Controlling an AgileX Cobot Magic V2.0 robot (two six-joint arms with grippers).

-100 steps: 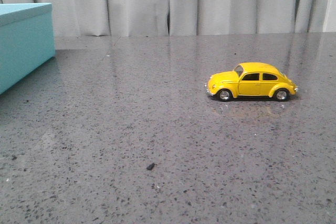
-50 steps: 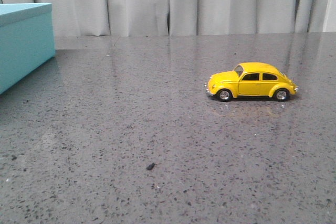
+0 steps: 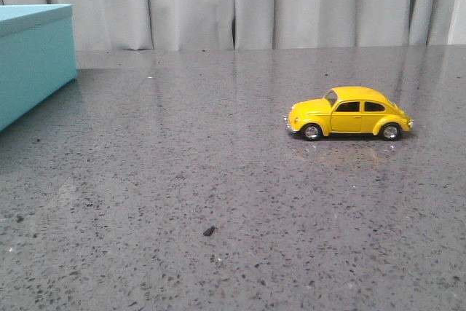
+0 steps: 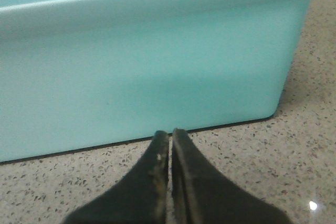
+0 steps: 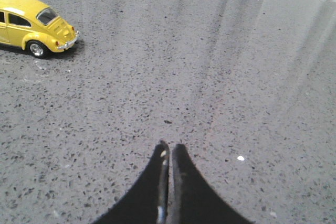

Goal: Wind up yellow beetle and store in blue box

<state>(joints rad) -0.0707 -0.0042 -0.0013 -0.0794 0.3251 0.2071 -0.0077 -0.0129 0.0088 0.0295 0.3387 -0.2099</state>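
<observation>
The yellow beetle (image 3: 349,113) stands on its wheels on the right half of the table, nose to the left. Its rear also shows in the right wrist view (image 5: 32,25). The blue box (image 3: 30,56) stands at the far left edge of the front view with no lid on. Its side wall fills most of the left wrist view (image 4: 152,61). My left gripper (image 4: 169,132) is shut and empty, close in front of the box wall. My right gripper (image 5: 169,146) is shut and empty, over bare table well to the right of the car. Neither gripper shows in the front view.
The speckled grey table (image 3: 218,180) runs back to a pale curtain (image 3: 240,5). A small dark speck (image 3: 208,231) lies on the table near the front centre.
</observation>
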